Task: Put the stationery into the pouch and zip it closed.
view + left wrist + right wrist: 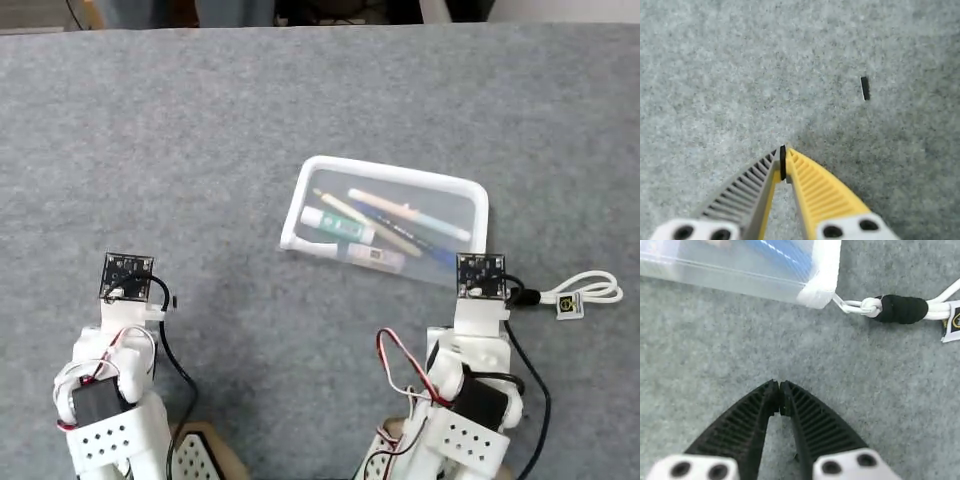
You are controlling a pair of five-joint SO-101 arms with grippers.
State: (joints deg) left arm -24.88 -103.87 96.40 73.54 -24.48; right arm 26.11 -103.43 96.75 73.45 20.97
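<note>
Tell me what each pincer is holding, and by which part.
Nothing is held. The left pincer is shut and empty over the mat; the right pincer is shut and empty, apart from the pouch.

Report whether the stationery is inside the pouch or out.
Inside: the pens and tubes lie behind the clear pouch wall, within its white border.
</note>
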